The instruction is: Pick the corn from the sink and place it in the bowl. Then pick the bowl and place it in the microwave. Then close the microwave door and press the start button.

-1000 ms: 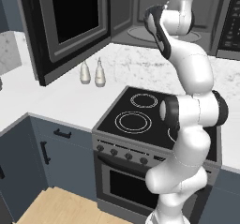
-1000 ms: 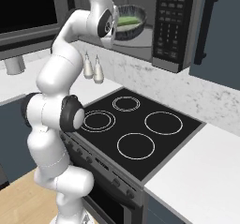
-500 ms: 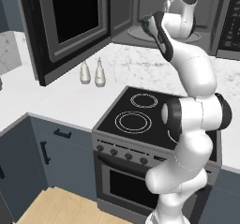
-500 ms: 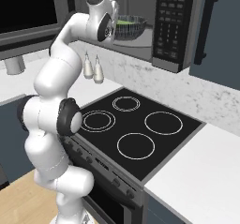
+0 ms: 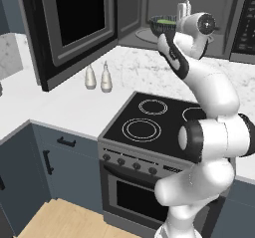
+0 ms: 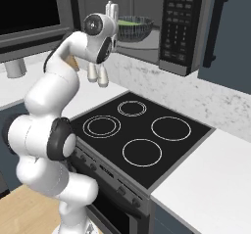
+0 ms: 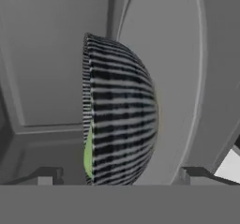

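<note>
- The microwave door (image 5: 74, 25) stood wide open at the left; swinging it risked clipping the arm.
- The bowl (image 5: 163, 25), holding the corn (image 6: 128, 22), sat inside the microwave (image 6: 184, 27).
- The gripper (image 5: 183, 12) hung spread and empty beside it; a careless withdrawal could nudge the bowl.

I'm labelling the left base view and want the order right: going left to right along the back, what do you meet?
microwave door swung open → two shakers on the counter → bowl inside the microwave → button panel
</note>
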